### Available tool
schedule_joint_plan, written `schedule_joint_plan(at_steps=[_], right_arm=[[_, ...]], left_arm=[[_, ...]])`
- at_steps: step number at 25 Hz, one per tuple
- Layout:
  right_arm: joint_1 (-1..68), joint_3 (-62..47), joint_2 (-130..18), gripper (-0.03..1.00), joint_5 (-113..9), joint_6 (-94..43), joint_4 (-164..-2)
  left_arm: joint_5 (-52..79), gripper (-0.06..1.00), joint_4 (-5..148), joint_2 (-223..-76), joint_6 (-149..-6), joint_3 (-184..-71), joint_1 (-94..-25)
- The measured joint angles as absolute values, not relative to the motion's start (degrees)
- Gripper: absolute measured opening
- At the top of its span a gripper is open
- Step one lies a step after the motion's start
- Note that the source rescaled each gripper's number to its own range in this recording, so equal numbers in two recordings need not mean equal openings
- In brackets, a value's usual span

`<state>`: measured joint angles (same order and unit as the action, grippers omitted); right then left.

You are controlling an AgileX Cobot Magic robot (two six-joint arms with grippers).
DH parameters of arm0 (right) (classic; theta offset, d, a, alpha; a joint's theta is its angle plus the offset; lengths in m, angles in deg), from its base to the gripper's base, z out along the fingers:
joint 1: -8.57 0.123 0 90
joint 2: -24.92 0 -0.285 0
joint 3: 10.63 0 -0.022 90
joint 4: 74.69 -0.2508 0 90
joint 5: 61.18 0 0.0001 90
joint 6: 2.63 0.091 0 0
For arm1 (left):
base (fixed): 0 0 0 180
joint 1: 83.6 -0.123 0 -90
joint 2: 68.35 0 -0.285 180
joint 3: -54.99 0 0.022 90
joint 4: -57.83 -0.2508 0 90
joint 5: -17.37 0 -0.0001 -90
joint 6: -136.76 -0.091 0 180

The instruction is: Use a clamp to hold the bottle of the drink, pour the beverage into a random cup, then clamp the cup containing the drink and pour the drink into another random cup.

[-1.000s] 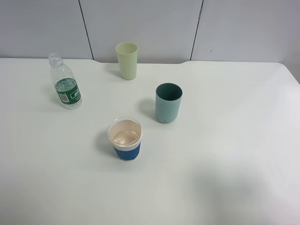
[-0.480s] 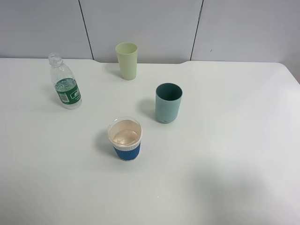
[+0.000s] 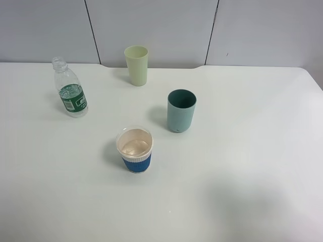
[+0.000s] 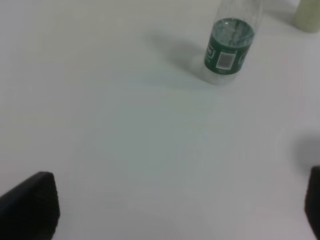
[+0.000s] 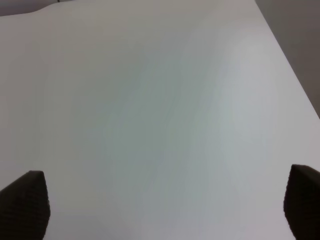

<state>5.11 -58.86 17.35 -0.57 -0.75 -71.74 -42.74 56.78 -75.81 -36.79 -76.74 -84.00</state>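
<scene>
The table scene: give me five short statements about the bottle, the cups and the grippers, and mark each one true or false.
1. The bottle stands upright with no cap on its neck. True.
2. The teal cup lies tipped on its side. False: it stands upright, apart from the other cups.
3. The blue-banded cup is the one nearest the high camera. True.
4. The left gripper is shut on the bottle. False: its jaws are wide open over bare table, with the bottle standing well clear of them.
5. The yellow-green cup touches the bottle. False: they stand well apart, the cup near the table's far edge.
</scene>
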Motion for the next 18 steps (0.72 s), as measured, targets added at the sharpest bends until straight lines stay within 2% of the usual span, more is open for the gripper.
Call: schedule_joint_plan(at_steps=[18], right_arm=[[5.11, -58.86, 17.35, 0.78, -0.57, -0.75, -71.76]], left_arm=[[-42.74, 1.0, 56.78, -75.81, -36.79, -76.74, -84.0]])
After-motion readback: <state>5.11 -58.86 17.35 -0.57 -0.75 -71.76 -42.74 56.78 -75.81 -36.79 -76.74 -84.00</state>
